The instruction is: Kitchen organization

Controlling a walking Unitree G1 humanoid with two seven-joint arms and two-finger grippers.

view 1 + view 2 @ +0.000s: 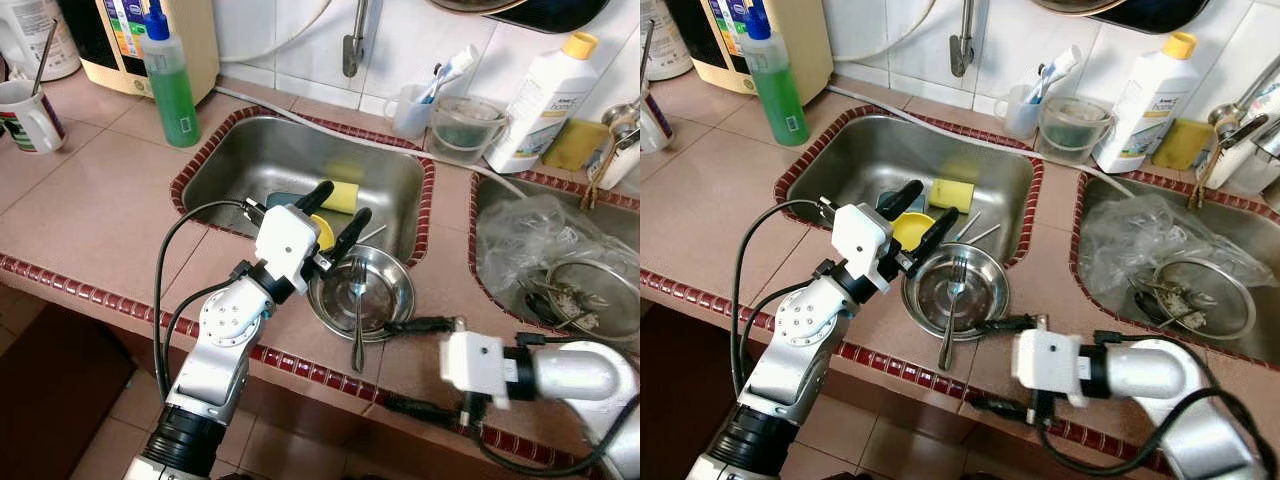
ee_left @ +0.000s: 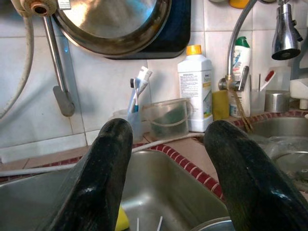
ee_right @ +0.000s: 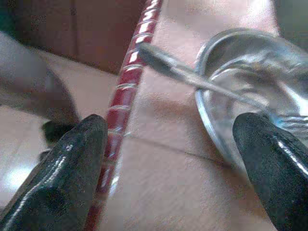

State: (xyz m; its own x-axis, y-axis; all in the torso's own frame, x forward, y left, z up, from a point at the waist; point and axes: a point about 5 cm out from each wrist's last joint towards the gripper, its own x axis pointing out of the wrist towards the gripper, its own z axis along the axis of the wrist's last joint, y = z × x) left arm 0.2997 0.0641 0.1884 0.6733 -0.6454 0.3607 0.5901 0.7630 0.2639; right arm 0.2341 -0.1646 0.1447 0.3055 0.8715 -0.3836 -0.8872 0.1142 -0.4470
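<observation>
A steel bowl (image 1: 388,288) rests on the tiled counter at the front right corner of the left sink (image 1: 260,150). A fork (image 1: 358,322) lies in it, its handle reaching toward the counter's red edge. My left gripper (image 1: 340,212) is open above the sink's front part, just left of the bowl, over a yellow round piece (image 1: 323,233). A yellow sponge (image 1: 341,197) lies in the sink beyond it. My right gripper (image 1: 388,365) is open at the counter edge, right of the fork handle (image 3: 183,74); its fingers (image 3: 62,178) span the edge beside the bowl (image 3: 250,96).
A green soap bottle (image 1: 170,85) and a mug (image 1: 30,115) stand at the back left. A toothbrush cup (image 1: 410,108), a clear tub (image 1: 465,128) and a white bottle (image 1: 545,100) line the wall. The right sink (image 1: 490,200) holds a plastic bag (image 1: 545,235) and a strainer (image 1: 600,295).
</observation>
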